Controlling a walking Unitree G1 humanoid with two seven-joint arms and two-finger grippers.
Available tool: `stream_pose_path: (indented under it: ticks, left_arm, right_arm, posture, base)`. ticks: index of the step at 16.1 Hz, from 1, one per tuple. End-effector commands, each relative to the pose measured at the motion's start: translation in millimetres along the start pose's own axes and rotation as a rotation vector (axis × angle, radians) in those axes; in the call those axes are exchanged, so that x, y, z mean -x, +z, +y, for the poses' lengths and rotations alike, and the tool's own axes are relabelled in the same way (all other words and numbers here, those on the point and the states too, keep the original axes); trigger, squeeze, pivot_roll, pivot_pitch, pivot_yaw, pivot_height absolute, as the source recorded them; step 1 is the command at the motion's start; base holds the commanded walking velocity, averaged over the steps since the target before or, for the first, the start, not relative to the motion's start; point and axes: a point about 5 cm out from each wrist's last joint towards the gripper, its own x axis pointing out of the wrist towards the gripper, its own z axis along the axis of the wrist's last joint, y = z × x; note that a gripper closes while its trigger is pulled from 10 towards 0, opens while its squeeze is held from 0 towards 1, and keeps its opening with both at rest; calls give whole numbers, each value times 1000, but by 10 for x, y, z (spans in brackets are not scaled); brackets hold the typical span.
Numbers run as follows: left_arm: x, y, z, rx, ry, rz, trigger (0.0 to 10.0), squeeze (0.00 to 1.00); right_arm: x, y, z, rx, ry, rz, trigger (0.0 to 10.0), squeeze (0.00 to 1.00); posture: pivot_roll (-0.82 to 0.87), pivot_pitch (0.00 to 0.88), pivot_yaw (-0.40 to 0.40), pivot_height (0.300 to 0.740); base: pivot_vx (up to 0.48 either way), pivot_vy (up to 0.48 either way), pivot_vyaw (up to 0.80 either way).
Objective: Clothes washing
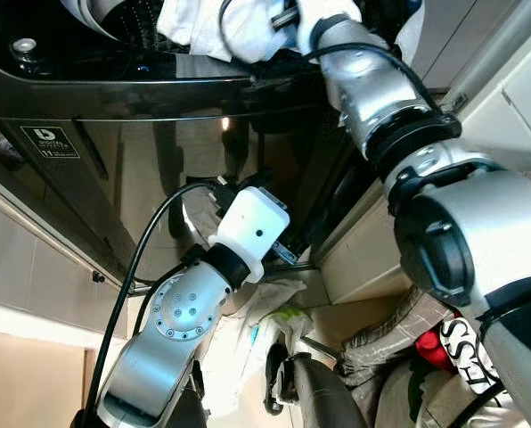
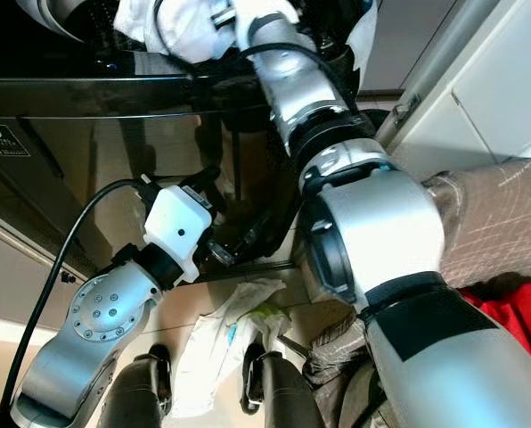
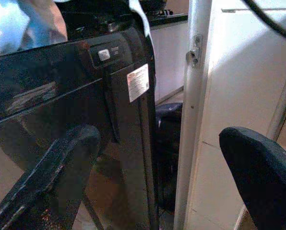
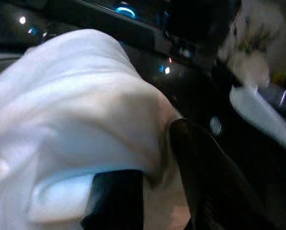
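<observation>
Right hand (image 4: 148, 201) closed on white garment (image 4: 71, 120) over the washing machine (image 1: 114, 98) rim, apparently above the drum, so release only once well inside; left hand (image 3: 152, 177) wide open, empty, low beside the machine's front.

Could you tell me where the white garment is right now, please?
The white garment is at the top of the black washing machine, pinched in the right gripper.
</observation>
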Motion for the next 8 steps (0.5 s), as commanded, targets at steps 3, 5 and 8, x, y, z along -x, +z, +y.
stream_pose_path:
  ticks: [3,5,8]
  left_arm:
    - [-35,-50,-2,12,6,8,10000,0]
    - [-54,-86,43,9,40,13,10000,0]
    - [-69,-129,156,4,116,22,10000,0]
  right_arm:
    - [-3,4,-182,-402,-34,35,10000,1000]
    - [-10,203,-297,-267,-41,-76,10000,514]
    - [37,226,-367,-152,-35,-195,10000,0]
  posture:
    - [142,183,-112,740]
    - [139,149,-115,740]
    - [125,115,-116,740]
  base:
    - [0,0,0]
    - [0,0,0]
    - [0,0,0]
